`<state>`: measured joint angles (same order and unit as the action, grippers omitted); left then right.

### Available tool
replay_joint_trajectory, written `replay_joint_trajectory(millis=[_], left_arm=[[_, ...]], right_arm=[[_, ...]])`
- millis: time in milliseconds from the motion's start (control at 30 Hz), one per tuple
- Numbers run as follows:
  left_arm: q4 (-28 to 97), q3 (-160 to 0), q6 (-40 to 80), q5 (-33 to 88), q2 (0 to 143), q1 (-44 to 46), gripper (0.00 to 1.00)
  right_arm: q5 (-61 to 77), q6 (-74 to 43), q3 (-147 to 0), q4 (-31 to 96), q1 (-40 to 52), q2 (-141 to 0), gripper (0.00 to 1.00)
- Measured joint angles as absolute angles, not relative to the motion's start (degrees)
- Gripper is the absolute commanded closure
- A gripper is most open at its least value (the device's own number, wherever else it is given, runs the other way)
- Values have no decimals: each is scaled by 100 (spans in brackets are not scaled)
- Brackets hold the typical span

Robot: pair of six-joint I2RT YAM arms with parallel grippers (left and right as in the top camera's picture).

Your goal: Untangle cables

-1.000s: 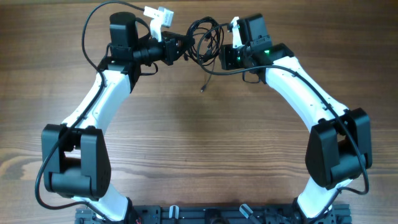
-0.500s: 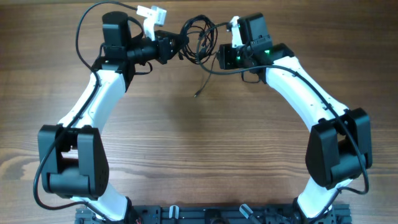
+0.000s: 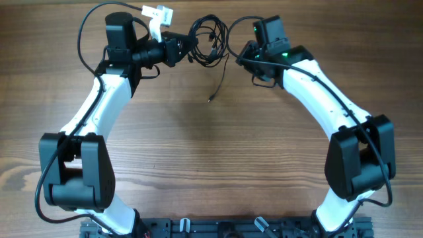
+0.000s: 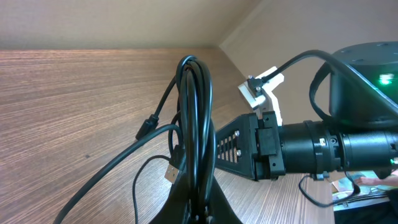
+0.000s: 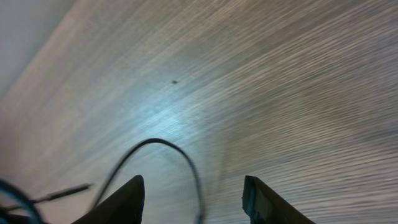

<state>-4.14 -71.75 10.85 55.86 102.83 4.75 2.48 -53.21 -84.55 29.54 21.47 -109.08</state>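
A bundle of black cables (image 3: 208, 41) hangs above the far middle of the table. My left gripper (image 3: 187, 47) is shut on the looped cables (image 4: 196, 124), held upright between its jaws (image 4: 200, 211). A loose USB plug (image 4: 170, 175) dangles by the jaws. One cable end (image 3: 211, 98) trails down toward the table. My right gripper (image 3: 246, 54) is open and empty, just right of the bundle. In the right wrist view its fingers (image 5: 194, 199) stand apart with a blurred cable loop (image 5: 168, 162) between them, not gripped.
A white connector (image 3: 157, 13) on the left arm's own cable sticks out at the far edge. The right arm (image 4: 336, 149) fills the right side of the left wrist view. Wooden tabletop (image 3: 211, 152) lies below both arms.
My right gripper has turned in place. My left gripper has drawn the bundle slightly left. The dangling cable end swung a little.
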Motion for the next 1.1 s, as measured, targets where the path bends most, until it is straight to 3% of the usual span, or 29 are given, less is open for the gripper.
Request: replay_joint_trajectory(millis=[433,533,1100], left_arm=[[-412,-7175,1175,5592,10283,493,96],[-414,-7175,1194,5607,10278,493,96],[-609,-7175,1684,5607,10167,491,96]], right_arm=[[-174,-7251,-8455,2287,2355,-11076,41],[-180,-7588,-8455,1940,2355,-11271,33],[-73,-9203,-8453,1061,2716,-11542,33]])
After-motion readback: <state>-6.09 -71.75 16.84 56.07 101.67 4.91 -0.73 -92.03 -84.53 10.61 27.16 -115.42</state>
